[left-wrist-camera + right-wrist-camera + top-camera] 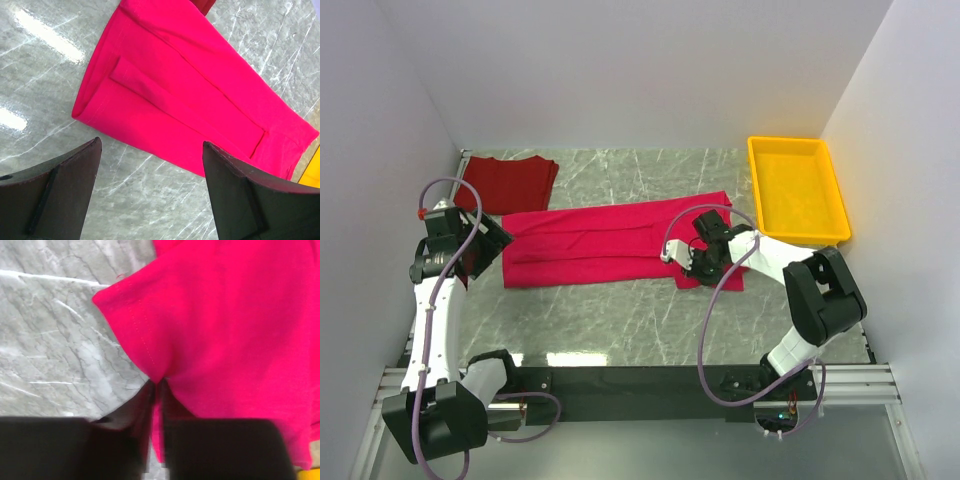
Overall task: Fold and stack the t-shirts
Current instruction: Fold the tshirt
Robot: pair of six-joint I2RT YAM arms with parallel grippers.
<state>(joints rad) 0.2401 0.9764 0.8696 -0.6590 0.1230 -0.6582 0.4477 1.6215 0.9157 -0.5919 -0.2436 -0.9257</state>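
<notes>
The crimson-pink t-shirt (610, 240) lies folded into a long band across the middle of the table. Its left end (190, 95) shows in the left wrist view, with a folded sleeve on top. My right gripper (696, 268) is shut on the shirt's lower right hem (158, 375), the cloth pinched between the jaws and bunched into a point. My left gripper (150, 200) hovers open just off the shirt's left end, nothing between its fingers, bare marble below. The darker brick-red t-shirt (508, 183) lies folded at the back left.
A yellow plastic tray (798, 190) stands at the back right against the white wall. White walls close in the left, back and right sides. Grey marble table (610, 330) shows in front of the shirt.
</notes>
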